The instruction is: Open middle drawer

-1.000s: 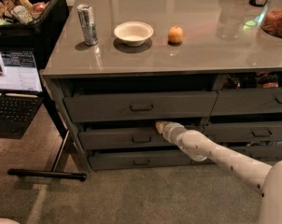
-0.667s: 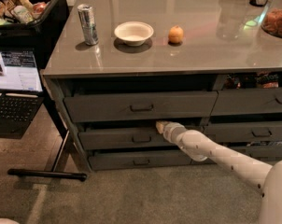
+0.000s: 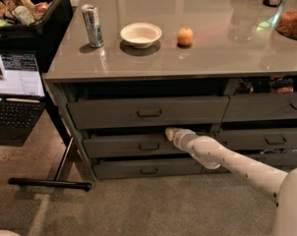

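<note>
The middle drawer [image 3: 124, 145] is a wide dark grey front in the left stack under the counter, with a small loop handle [image 3: 149, 146] at its centre. It stands slightly out, with a dark gap along its top edge. My gripper [image 3: 169, 133] is at the end of the white arm [image 3: 222, 156], which reaches in from the lower right. The gripper sits at the drawer's top edge, just right of and above the handle. Its tip is partly in the dark gap.
A top drawer [image 3: 148, 112] and a bottom drawer [image 3: 148, 170] flank the middle one; narrower drawers [image 3: 266, 140] are to the right. On the counter stand a can [image 3: 93, 25], a white bowl [image 3: 140, 34] and an orange [image 3: 185, 36]. A laptop [image 3: 15, 87] on a cart with a floor bar [image 3: 50, 183] is at left.
</note>
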Controlling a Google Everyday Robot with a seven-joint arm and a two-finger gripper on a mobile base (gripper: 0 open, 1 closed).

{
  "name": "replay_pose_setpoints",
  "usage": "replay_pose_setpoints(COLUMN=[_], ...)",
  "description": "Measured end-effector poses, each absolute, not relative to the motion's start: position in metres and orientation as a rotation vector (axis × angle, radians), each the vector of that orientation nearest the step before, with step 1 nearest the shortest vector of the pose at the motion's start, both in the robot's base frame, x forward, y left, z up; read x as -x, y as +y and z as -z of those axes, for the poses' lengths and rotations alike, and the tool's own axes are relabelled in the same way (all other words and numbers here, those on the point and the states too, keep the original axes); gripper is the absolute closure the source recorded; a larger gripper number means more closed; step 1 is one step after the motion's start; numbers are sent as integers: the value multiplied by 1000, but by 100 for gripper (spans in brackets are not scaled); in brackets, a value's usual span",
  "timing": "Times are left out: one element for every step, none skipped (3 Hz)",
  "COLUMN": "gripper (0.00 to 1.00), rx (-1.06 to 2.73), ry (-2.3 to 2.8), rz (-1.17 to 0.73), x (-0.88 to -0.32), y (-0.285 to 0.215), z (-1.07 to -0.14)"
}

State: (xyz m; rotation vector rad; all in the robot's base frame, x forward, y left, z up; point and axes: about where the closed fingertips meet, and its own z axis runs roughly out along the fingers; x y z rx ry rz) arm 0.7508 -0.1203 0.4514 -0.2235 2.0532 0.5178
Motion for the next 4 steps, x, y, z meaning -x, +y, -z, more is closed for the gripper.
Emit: replay_pose_setpoints(gripper=[100,100,100,100], rx=[226,228,229,229], ry=[2064,2073,2082,2082], rz=[-515,-510,-508,-509], x=[-750,-748,-746,-747], y=[-126,-131,-136,-135], z=[-451,-451,-451,-452])
